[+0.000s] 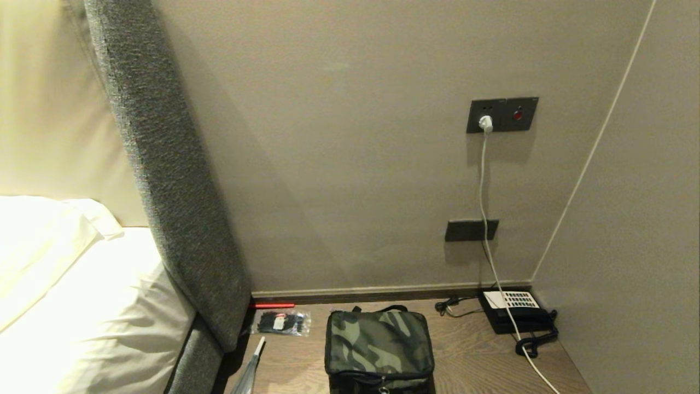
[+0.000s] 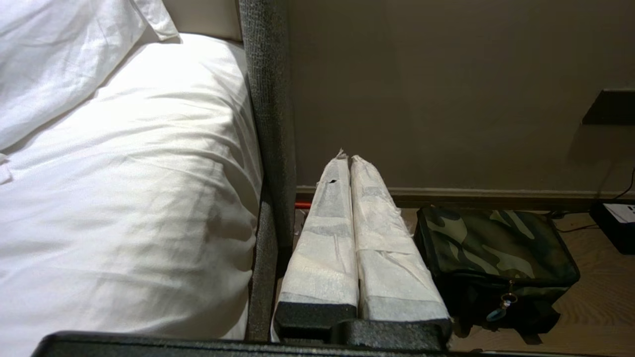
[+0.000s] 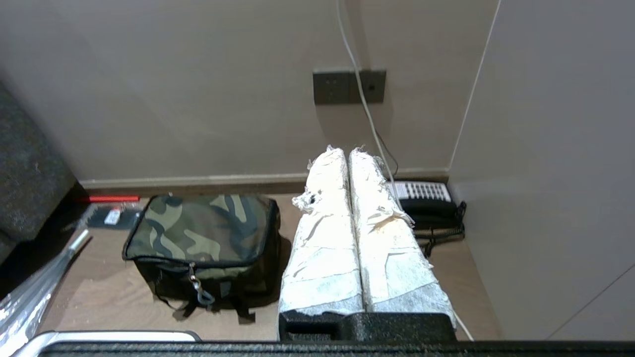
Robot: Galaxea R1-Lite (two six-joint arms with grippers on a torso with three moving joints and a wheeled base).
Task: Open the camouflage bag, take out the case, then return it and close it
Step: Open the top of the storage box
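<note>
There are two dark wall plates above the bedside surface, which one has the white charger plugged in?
The upper wall plate, the one with a red dot on its right half. The white plug sits in its left half; the lower plate only has the cable passing over it.

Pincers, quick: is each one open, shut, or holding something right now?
Left pincer: shut, holding nothing, off to one side of the camouflage bag.
Right pincer: shut, holding nothing.
</note>
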